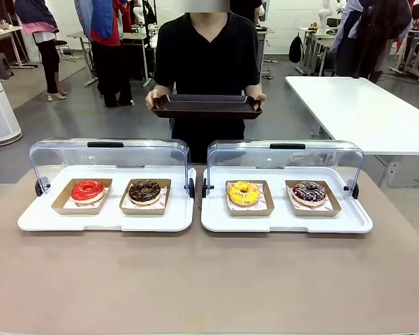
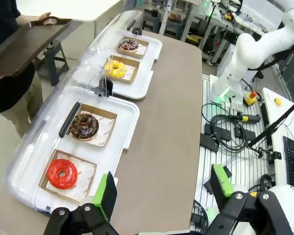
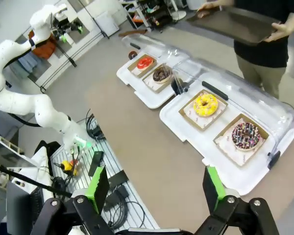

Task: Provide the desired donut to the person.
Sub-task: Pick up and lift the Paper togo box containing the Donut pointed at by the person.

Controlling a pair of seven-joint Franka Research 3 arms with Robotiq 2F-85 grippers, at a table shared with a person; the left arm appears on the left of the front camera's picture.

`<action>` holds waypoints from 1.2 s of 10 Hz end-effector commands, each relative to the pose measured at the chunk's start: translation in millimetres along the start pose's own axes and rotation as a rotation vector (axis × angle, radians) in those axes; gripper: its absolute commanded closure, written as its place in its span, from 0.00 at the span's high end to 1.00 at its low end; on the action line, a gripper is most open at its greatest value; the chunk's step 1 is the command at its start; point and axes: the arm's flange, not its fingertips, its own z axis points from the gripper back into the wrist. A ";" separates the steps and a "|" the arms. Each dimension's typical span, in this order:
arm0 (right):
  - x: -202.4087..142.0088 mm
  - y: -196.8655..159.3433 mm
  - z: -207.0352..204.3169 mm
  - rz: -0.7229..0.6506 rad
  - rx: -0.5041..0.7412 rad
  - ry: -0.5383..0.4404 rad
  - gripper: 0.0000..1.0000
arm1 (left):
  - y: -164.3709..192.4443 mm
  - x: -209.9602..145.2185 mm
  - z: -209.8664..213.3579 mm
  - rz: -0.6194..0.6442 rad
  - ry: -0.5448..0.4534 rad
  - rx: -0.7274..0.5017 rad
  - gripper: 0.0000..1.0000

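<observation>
waiting with a dark tray [image 1: 206, 107], the person [image 1: 206, 63] points at nothing. red donut [image 1: 88, 190] and chocolate donut [image 1: 144, 191] lie nearer the left gripper [image 2: 163, 190], yellow donut [image 1: 244, 193] and sprinkled donut [image 1: 309, 192] nearer the right gripper [image 3: 155, 187]. both grippers spread apart, empty.

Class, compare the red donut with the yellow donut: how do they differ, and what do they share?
The red donut has plain glossy icing; the yellow donut looks speckled. The red donut sits in the left tray, the yellow donut in the right tray. Both lie flat in brown boxes.
</observation>
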 end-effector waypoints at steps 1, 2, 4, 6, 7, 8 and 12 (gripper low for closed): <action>0.2 -7.5 0.5 0.016 -0.013 -0.020 1.00 | -4.9 -7.4 3.9 -0.037 0.050 0.001 1.00; -0.1 -9.3 4.2 0.014 -0.021 -0.016 1.00 | -7.5 -9.0 5.5 -0.034 0.062 0.009 1.00; 0.6 -11.1 5.6 0.010 -0.031 0.001 1.00 | -7.1 -7.5 4.6 -0.022 0.069 0.020 1.00; 0.1 -10.3 6.0 0.008 -0.042 0.014 1.00 | -4.4 -11.1 3.8 0.009 0.085 0.046 1.00; -0.1 -6.8 5.5 0.023 -0.046 0.017 1.00 | -3.8 -12.2 2.4 0.014 0.095 0.044 1.00; -0.8 -8.4 6.1 -0.007 -0.034 0.004 1.00 | -3.8 -8.0 5.2 -0.004 0.057 0.016 1.00; -0.8 -8.4 6.1 -0.007 -0.034 0.004 1.00 | -3.8 -8.0 5.2 -0.004 0.057 0.016 1.00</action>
